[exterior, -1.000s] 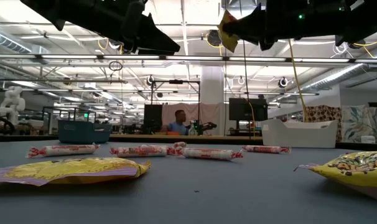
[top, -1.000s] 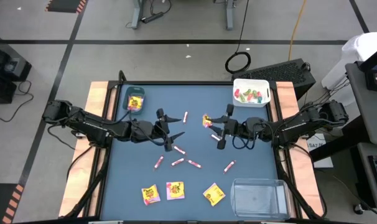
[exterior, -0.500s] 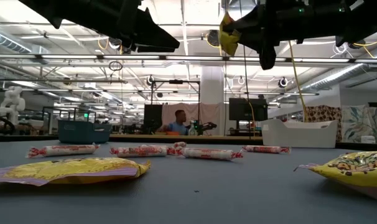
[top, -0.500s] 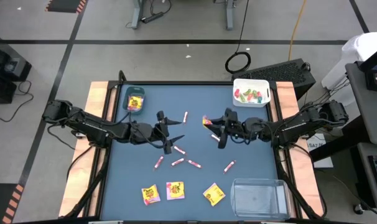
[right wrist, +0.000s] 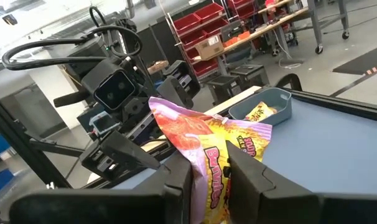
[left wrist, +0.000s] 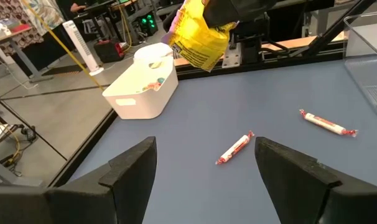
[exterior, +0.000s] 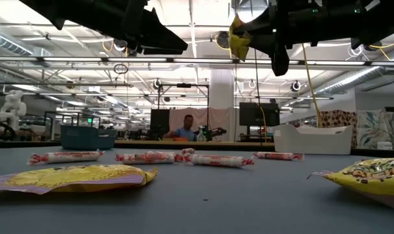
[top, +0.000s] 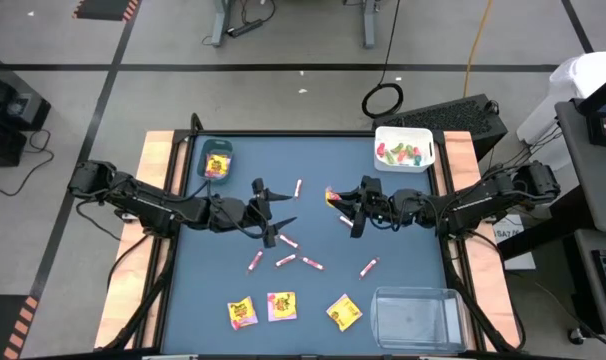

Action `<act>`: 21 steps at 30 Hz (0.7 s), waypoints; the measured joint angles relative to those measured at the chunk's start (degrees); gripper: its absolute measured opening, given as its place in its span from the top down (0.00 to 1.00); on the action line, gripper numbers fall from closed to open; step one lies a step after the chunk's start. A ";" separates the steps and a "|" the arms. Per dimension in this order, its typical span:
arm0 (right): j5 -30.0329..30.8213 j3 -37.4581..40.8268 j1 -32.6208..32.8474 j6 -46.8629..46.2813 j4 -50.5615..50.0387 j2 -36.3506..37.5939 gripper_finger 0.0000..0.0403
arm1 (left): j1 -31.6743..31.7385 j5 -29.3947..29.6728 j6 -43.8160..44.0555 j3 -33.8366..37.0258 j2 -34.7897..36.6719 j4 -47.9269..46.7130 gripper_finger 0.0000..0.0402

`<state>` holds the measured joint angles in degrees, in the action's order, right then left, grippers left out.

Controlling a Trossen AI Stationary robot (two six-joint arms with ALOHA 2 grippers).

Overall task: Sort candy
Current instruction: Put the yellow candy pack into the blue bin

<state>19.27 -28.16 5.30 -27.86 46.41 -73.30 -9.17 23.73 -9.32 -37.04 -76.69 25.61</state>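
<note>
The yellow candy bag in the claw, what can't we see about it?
- Yellow bag, right wrist view: lower part hidden between the right claw fingers.
- High view: bag too small to read.
- Low view: bag partly hidden by the dark arm.
- Left wrist view: front faces away.

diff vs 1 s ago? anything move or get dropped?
The right gripper, shut on the yellow packet, turned at the wrist, lifted clear of the table. Nothing was released. The left gripper stayed open and waiting, and the loose candy on the table did not move.
</note>
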 joint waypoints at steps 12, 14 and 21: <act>0.09 0.00 -0.01 6.04 -0.37 0.02 0.84 | 0.00 0.02 0.04 0.00 0.00 0.02 0.31; 0.20 0.00 -0.07 7.67 -0.31 0.02 0.84 | 0.00 0.02 0.04 0.00 0.00 0.02 0.31; 0.20 0.00 -0.07 14.14 0.92 0.02 0.84 | 0.02 0.05 0.18 -0.02 0.00 2.45 0.31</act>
<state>19.47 -28.16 5.23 -13.72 47.33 -73.28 -9.15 23.78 -9.14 -37.06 -76.69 28.06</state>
